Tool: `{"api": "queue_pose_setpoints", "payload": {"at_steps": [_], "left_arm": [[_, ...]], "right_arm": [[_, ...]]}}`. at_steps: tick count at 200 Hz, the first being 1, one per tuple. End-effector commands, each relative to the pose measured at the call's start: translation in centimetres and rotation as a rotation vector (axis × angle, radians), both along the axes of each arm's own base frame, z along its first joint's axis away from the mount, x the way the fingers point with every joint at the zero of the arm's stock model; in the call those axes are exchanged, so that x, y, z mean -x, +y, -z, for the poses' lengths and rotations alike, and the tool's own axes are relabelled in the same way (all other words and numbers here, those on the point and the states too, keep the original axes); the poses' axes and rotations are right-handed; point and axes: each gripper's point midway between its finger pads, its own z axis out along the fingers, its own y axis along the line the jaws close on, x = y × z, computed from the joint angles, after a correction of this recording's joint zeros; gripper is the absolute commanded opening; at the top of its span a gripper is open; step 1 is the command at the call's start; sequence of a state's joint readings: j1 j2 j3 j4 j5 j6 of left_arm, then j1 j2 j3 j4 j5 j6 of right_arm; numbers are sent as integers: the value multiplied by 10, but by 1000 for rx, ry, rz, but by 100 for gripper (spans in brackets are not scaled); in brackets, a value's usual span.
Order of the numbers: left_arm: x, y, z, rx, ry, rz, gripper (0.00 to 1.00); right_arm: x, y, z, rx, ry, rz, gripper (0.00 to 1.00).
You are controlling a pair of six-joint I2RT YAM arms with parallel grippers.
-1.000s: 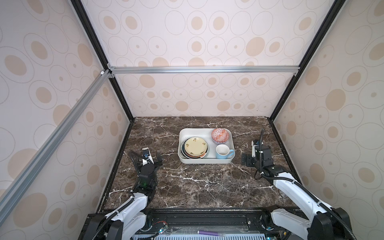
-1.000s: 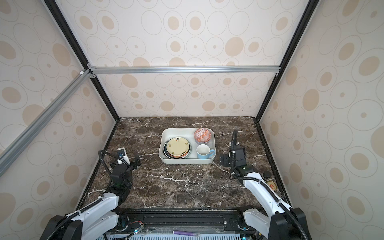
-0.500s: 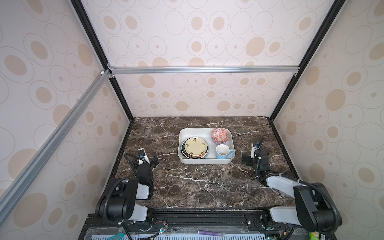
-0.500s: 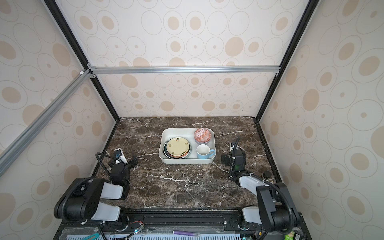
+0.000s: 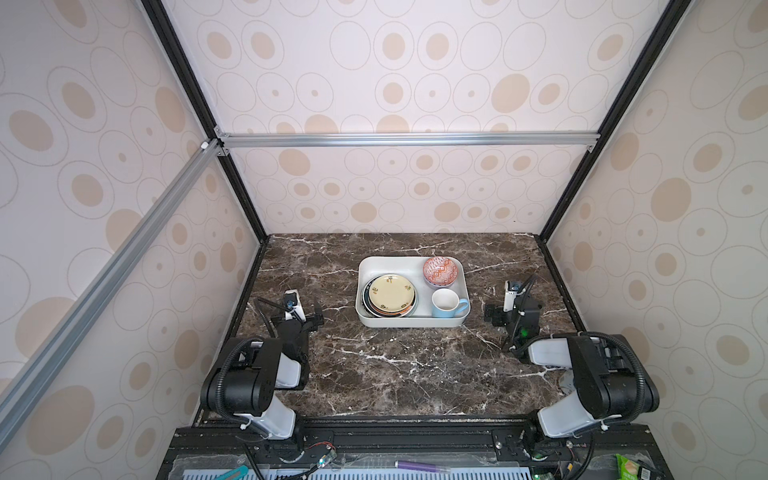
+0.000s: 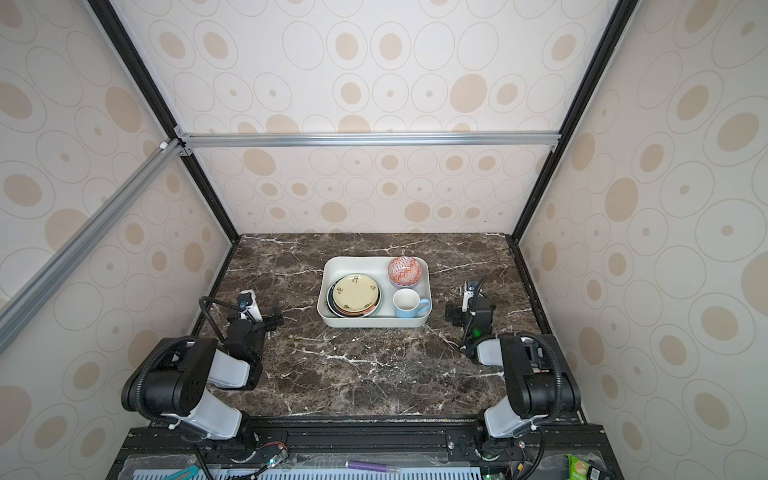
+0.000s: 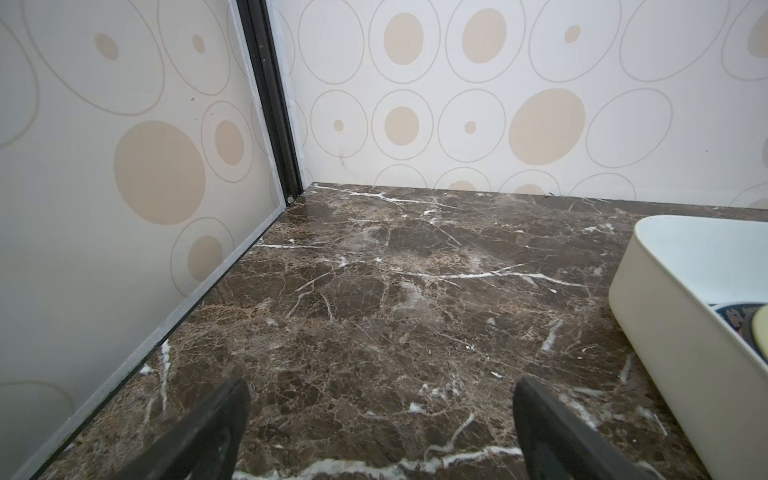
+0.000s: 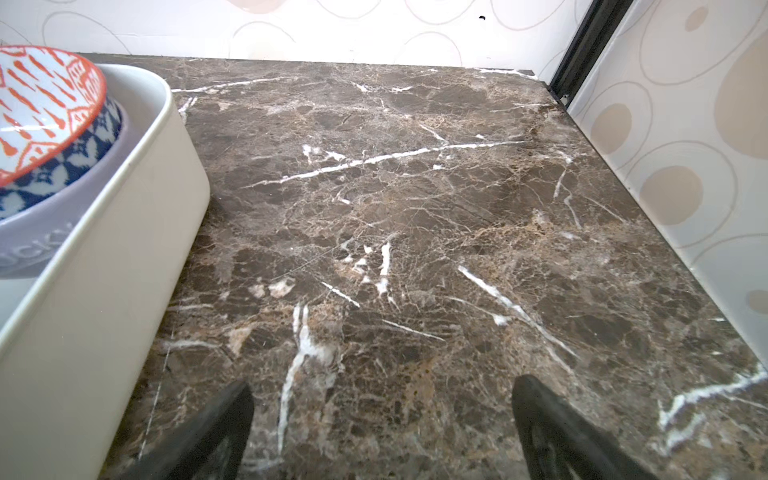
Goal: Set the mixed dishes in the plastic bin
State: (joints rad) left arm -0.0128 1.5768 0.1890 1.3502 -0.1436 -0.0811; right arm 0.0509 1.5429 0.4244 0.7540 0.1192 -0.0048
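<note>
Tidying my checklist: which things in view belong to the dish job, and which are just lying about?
Job: white bin, stack of plates, patterned bowl, lilac bowl under it, blue mug.
Lying about: purple pen, green packet, teal tool.

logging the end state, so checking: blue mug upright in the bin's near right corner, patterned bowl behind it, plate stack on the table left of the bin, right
Not quite: the plate stack lies inside the bin, in its left half, not on the table. Both top views show it. The blue mug and patterned bowl are as you say.
</note>
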Motion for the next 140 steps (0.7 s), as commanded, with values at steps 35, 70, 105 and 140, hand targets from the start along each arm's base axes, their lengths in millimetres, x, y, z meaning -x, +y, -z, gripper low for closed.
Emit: {"api": "queue_pose_setpoints", "payload": {"at_steps": [35,70,105,140], "left_arm": [[-5,0,-15,-22,-52,7,99],[-4,-1,-15,-26,-50,5,99],[-5,-1,-16,-28,-52,3,99],[-5,-1,-15,-31,-49,1,99]], "right_arm": [[-4,3,-9,-6,-36,-14,100],[-4,3,-9,-3,-36,-20,100],[-3,3,-9,-2,-36,-19,100],[-4,3,-9,-2,-37,-19,100]]}}
